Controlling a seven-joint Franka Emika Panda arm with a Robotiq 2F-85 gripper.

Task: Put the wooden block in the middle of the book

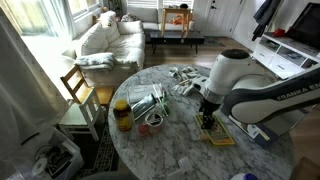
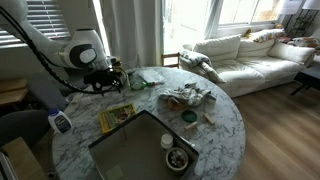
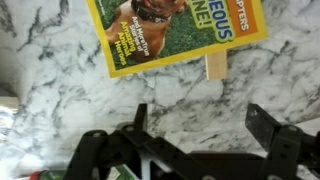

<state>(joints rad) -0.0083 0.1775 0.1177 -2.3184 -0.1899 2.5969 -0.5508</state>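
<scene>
The book [image 3: 180, 30] is a yellow-bordered magazine with a dog on its cover, lying flat on the marble table [image 3: 60, 100]. It also shows in both exterior views [image 1: 216, 136] [image 2: 117, 116]. The wooden block [image 3: 215, 66] is a small pale piece lying on the marble, touching the book's lower edge in the wrist view. My gripper [image 3: 200, 120] is open and empty, with bare marble between its fingers, a short way from the block. In both exterior views the gripper [image 1: 207, 114] [image 2: 112, 78] hangs over the table near the book.
A jar with a yellow lid [image 1: 122, 116], glassware [image 1: 146, 101] and a heap of small items [image 1: 186, 80] stand on the round table. A dark tray [image 2: 135, 150] with a cup lies near the book. A wooden chair [image 1: 78, 90] stands at the table's edge.
</scene>
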